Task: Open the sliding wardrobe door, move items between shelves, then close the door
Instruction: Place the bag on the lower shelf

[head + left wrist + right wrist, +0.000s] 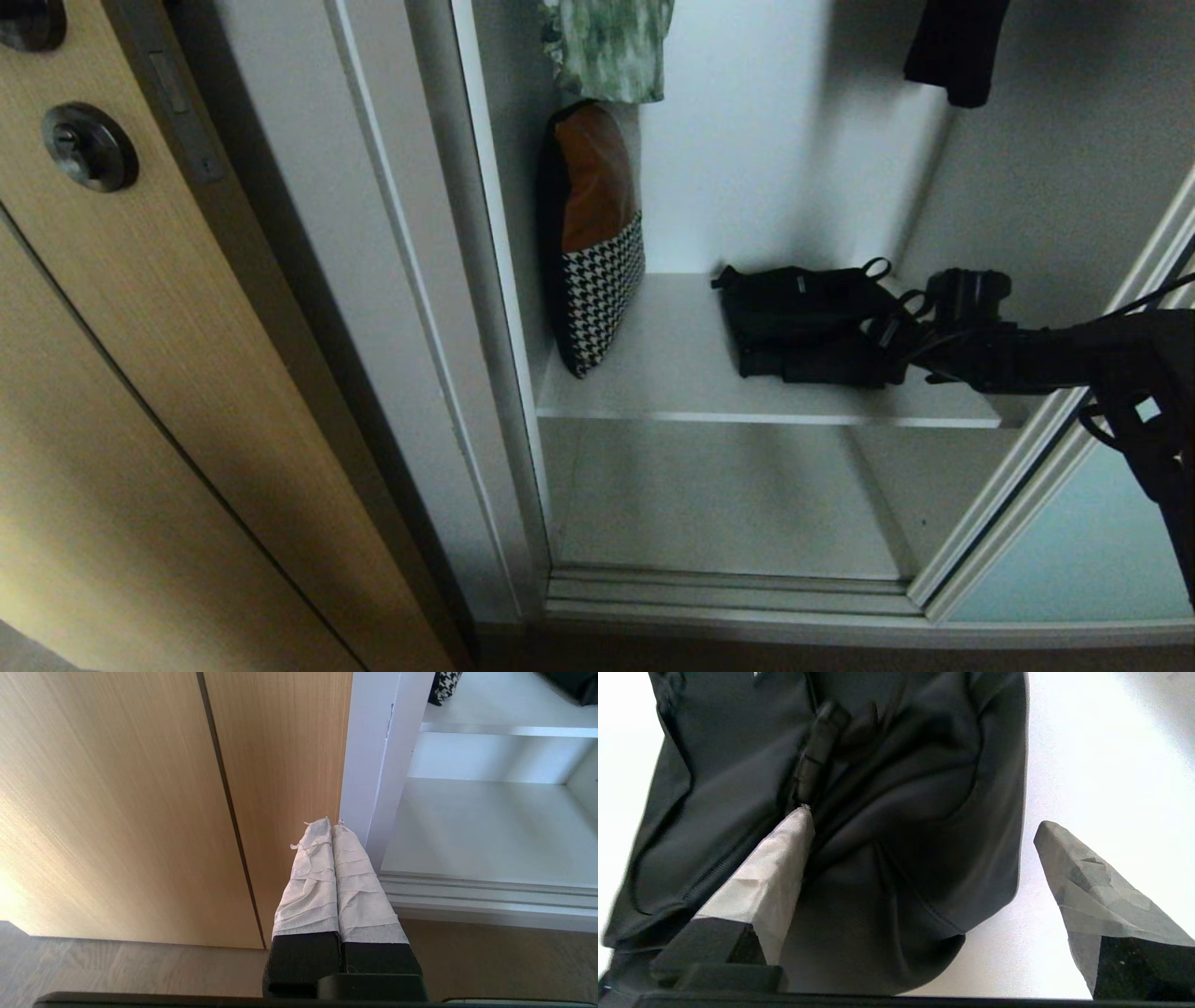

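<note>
While flat on shelf (672, 373), black bag (803, 322) lengthwise along it

1. The bag (803, 322) is plain black all over, straps included.
2. The cushion (597, 243) is rust-brown above and black-and-white houndstooth below, with a black edge.
3. The shelf (672, 373) is plain white, as is the wardrobe frame (485, 280).
4. The sliding door (1092, 551) is pale blue-green glass in a silver frame.
5. The wooden door (140, 392) is light tan with fine grain; its lock (89, 147) is dark metal.
6. One hanging garment (607, 47) is mottled green and white; the other garment (952, 47) is black.
7. The left end effector (332, 828) has white wrapped fingers on a black base.
8. The right end effector (920, 821) has pale grey wrapped fingers (775, 868) on black.
9. The floor (117, 966) is grey-brown wood.
</note>
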### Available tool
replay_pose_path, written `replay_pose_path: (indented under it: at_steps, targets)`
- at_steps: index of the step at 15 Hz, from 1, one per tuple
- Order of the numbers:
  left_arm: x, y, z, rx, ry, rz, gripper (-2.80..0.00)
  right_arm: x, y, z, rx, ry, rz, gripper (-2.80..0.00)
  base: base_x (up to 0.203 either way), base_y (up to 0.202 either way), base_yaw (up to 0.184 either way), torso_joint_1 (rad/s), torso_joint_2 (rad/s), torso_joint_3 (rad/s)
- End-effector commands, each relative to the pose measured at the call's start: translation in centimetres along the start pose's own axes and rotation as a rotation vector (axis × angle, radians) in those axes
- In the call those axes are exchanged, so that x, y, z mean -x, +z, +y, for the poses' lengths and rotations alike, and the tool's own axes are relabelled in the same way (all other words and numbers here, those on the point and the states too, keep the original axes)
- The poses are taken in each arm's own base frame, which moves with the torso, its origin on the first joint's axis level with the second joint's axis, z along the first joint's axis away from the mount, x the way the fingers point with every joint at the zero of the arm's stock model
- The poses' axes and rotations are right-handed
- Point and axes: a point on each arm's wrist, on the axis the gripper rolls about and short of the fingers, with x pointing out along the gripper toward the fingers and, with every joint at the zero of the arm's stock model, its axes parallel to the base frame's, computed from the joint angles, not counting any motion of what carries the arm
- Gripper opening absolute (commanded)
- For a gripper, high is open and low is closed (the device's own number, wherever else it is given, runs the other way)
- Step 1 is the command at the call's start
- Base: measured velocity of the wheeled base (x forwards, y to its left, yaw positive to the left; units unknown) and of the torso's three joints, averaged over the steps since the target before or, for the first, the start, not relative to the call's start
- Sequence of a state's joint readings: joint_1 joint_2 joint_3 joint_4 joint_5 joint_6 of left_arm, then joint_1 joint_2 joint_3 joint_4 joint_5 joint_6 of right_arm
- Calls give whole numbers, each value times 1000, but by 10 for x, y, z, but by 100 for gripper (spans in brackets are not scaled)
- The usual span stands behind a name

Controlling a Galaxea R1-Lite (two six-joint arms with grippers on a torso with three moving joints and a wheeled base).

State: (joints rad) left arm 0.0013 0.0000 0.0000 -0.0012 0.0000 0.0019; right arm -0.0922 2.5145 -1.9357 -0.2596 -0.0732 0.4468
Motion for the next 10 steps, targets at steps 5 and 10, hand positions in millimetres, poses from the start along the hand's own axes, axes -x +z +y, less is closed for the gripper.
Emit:
replay_pose_path:
  at_steps: [5,10]
  targets:
    - [0,0,0,0,0,1,-280,-10,-12,-4,0,65,29,0,0,0,0,0,0,0]
    - [0,0,0,0,0,1,-280,-10,-6,-1,-2,108,-35,0,0,0,0,0,0,0]
